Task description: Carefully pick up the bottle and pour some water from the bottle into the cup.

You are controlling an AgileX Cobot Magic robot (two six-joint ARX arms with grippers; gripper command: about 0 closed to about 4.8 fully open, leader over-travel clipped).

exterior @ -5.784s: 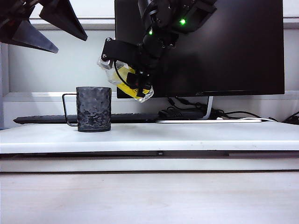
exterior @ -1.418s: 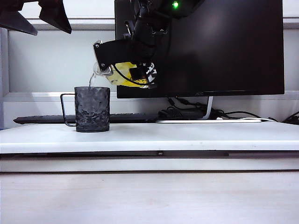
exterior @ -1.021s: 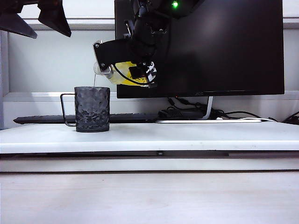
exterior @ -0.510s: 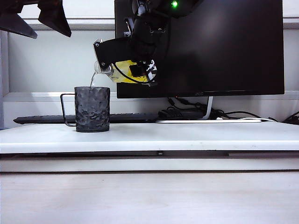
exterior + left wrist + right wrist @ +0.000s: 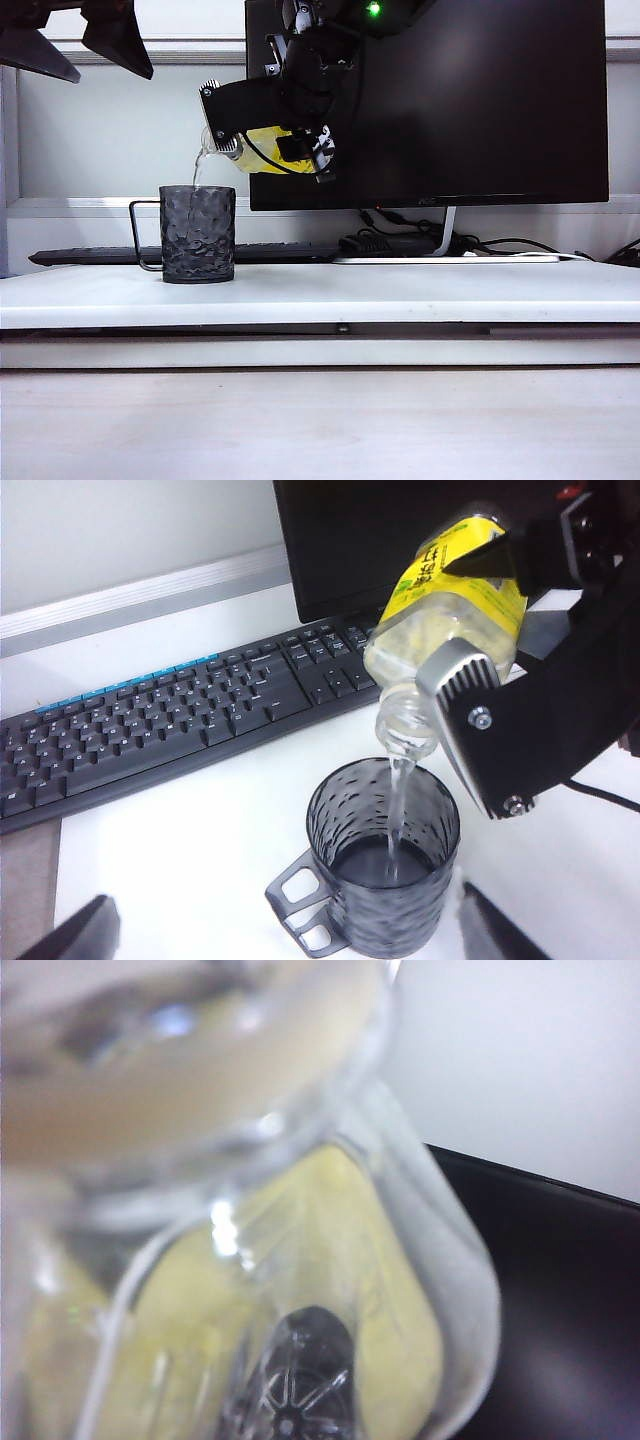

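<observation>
My right gripper (image 5: 232, 130) is shut on the bottle (image 5: 265, 150), a clear one with a yellow label, and holds it tipped with its mouth down over the cup (image 5: 198, 235). A thin stream of water (image 5: 197, 170) falls into the cup. In the left wrist view the bottle (image 5: 450, 610) pours water (image 5: 400, 800) into the dark dimpled cup (image 5: 385, 880), where a shallow pool shows. The left gripper (image 5: 80, 40) hangs open, high above and to the left of the cup; its jaws (image 5: 285, 942) stand wide, holding nothing. The blurred bottle (image 5: 300, 1260) fills the right wrist view.
A black keyboard (image 5: 170, 715) lies behind the cup on the white desk (image 5: 420, 290). A large dark monitor (image 5: 480, 100) stands at the back with cables (image 5: 400, 240) at its foot. The desk's front edge (image 5: 320, 325) runs across the view.
Since the earliest frame my right gripper has tipped the bottle further, its mouth over the cup. Over the last second the water keeps flowing and neither arm visibly moves.
</observation>
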